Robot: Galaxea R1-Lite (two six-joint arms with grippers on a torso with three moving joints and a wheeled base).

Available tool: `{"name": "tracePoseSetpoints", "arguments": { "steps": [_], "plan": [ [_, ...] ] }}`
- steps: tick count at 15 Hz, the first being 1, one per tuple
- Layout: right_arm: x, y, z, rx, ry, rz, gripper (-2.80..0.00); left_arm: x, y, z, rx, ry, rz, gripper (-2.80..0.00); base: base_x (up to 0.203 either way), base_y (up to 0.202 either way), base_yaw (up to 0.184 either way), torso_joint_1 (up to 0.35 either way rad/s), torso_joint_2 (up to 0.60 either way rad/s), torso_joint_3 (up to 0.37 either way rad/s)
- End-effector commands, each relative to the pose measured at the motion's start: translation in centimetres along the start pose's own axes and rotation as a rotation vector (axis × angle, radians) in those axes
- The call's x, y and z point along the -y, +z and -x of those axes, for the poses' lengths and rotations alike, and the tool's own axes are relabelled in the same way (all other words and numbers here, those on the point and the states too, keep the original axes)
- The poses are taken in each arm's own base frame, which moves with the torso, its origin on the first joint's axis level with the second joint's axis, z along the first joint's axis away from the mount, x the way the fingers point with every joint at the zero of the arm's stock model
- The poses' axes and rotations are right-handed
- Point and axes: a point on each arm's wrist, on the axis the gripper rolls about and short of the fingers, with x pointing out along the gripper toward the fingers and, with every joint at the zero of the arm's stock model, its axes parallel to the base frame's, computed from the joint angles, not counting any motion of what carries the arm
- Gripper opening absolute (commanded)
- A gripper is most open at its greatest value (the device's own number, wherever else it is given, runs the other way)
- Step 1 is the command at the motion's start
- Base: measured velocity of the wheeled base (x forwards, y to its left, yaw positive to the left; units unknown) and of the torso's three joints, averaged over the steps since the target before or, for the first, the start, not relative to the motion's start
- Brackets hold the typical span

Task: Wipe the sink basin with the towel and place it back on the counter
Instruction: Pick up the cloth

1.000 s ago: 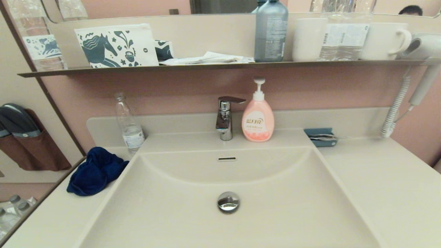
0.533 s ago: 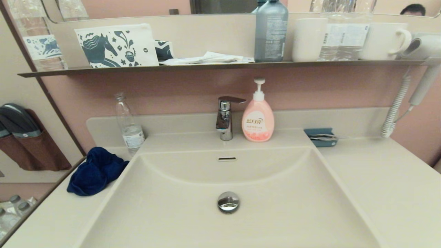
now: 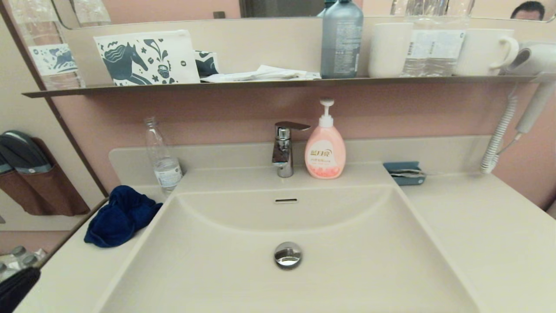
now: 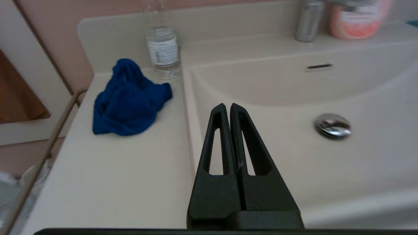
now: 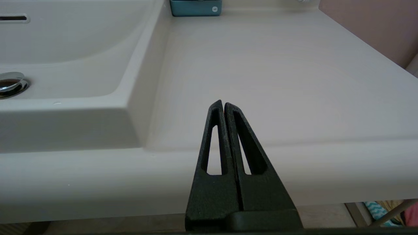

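Observation:
A crumpled dark blue towel (image 3: 121, 217) (image 4: 127, 98) lies on the counter (image 3: 478, 234) (image 4: 114, 179) left of the sink basin (image 3: 347, 243) (image 4: 359, 91), next to a clear bottle. The basin holds only its chrome drain plug (image 3: 287, 254) (image 4: 332, 125). My left gripper (image 4: 227, 106) is shut and empty, hovering over the basin's front left rim, well short of the towel. A dark part of that arm (image 3: 17, 289) shows in the head view's lower left corner. My right gripper (image 5: 223, 102) is shut and empty, in front of the counter's (image 5: 261, 71) front edge, right of the basin (image 5: 65, 42).
A clear water bottle (image 3: 163, 156) stands just behind the towel. The faucet (image 3: 284, 148) and a pink soap pump (image 3: 325, 148) stand behind the basin, and a teal box (image 3: 404, 173) sits at the back right. A loaded shelf (image 3: 278, 81) overhangs; a hair dryer (image 3: 534, 87) hangs at right.
A dark part of my left arm has come into the head view's lower left corner. The towel and everything else on the counter have stayed put.

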Motion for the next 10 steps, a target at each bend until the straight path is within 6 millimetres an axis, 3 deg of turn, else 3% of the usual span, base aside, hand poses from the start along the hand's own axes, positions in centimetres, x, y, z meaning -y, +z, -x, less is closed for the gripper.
{"name": "tracePoseSetpoints", "arguments": {
  "steps": [1,4,6,10],
  "plan": [
    [0.0,0.0,0.0,0.0,0.0,0.0,-2.8,-0.8,1.9,-5.4,-0.182,0.032,0.017,-2.8,0.0,0.0,0.0,0.0,0.0,0.0],
    [0.0,0.0,0.0,-0.001,0.0,0.0,-2.8,-2.2,3.6,-9.9,-0.267,0.096,0.022,-2.8,0.0,0.0,0.0,0.0,0.0,0.0],
    [0.0,0.0,0.0,-0.001,0.0,0.0,-2.8,-3.3,3.7,-12.7,-0.329,0.122,0.021,-2.8,0.0,0.0,0.0,0.0,0.0,0.0],
    [0.0,0.0,0.0,-0.001,0.0,0.0,-2.8,-5.6,2.9,-15.7,-0.414,0.131,0.001,-2.8,0.0,0.0,0.0,0.0,0.0,0.0]
  ]
}}
